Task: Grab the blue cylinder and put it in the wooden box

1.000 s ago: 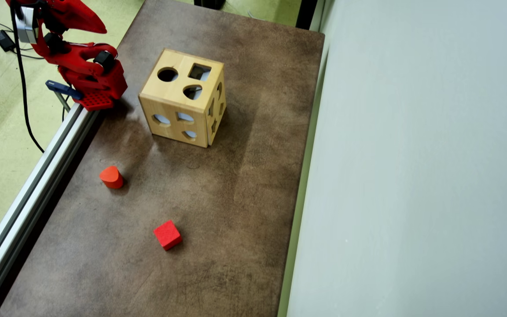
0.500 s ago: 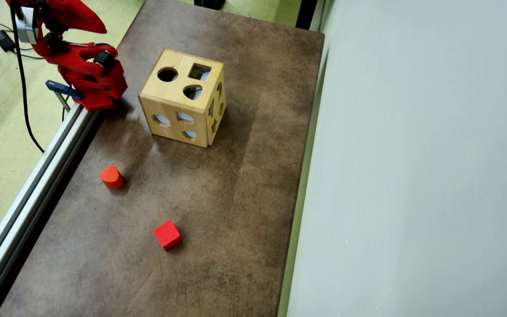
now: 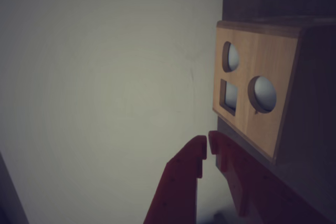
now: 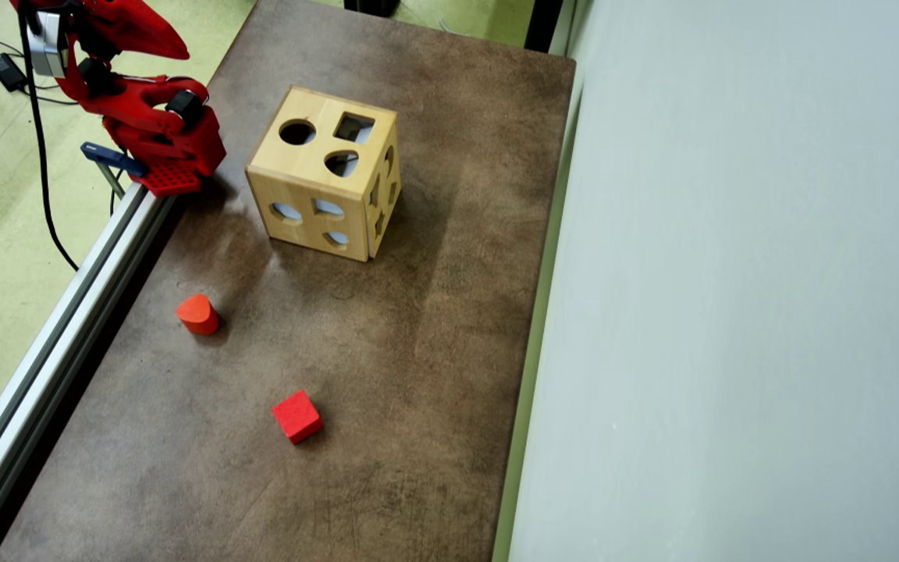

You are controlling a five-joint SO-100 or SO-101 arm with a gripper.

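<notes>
The blue cylinder is out of view in both views. The wooden box [image 4: 305, 170] stands on the brown table toward its far left, with round, square and rounded cut-outs on top. In the wrist view the wooden box [image 3: 257, 129] fills the right side, just beyond my red fingertips. My gripper [image 3: 207, 148] is shut, its tips nearly touching with nothing between them. In the overhead view the red arm is folded at the table's top-left corner, and the gripper [image 4: 172, 47] points right, clear of the box.
A red-orange rounded block [image 4: 197, 314] and a red cube [image 4: 297, 417] lie on the brown table [image 4: 387, 375]. An aluminium rail [image 4: 51, 343] runs along its left edge, with a blue clamp [image 4: 112, 158] by the arm's base. A pale wall [image 4: 730, 312] borders the right.
</notes>
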